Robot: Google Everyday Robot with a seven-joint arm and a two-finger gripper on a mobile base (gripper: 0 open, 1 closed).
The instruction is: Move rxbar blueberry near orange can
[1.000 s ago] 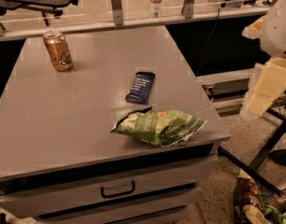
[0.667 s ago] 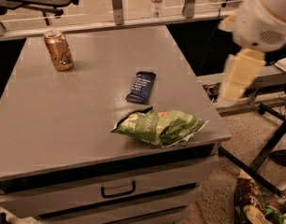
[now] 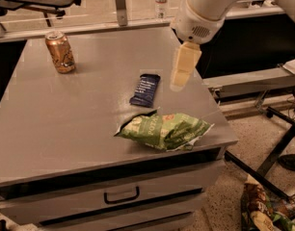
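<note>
The tool [image 3: 180,77] hangs above the right part of the table [image 3: 65,114], just to the right of the rxbar blueberry [image 3: 145,89] and not touching it; whether it is spread or pressed together I cannot tell, and it appears to carry nothing. The rxbar blueberry lies flat near the middle of the table, its long side running roughly front to back, with the green chip bag [image 3: 164,130] just in front of it, close to its near end. The orange can [image 3: 60,52] stands upright at the far left corner, well apart from the bar, so the task looks barely begun: the grasp is not yet made. The bar is thin and lies flush on a smooth top, so a descent that stops short would probably close on nothing, while one that presses off-centre could make the wrapper skid or pivot away. Coming down too far toward the front risks snagging the chip bag, which sits near the table's front edge and could be nudged over it. If the pinch catches only a corner of the wrapper, the bar may droop and slip out during the long carry to the left. At the far end, placing too close could knock the can over.
</note>
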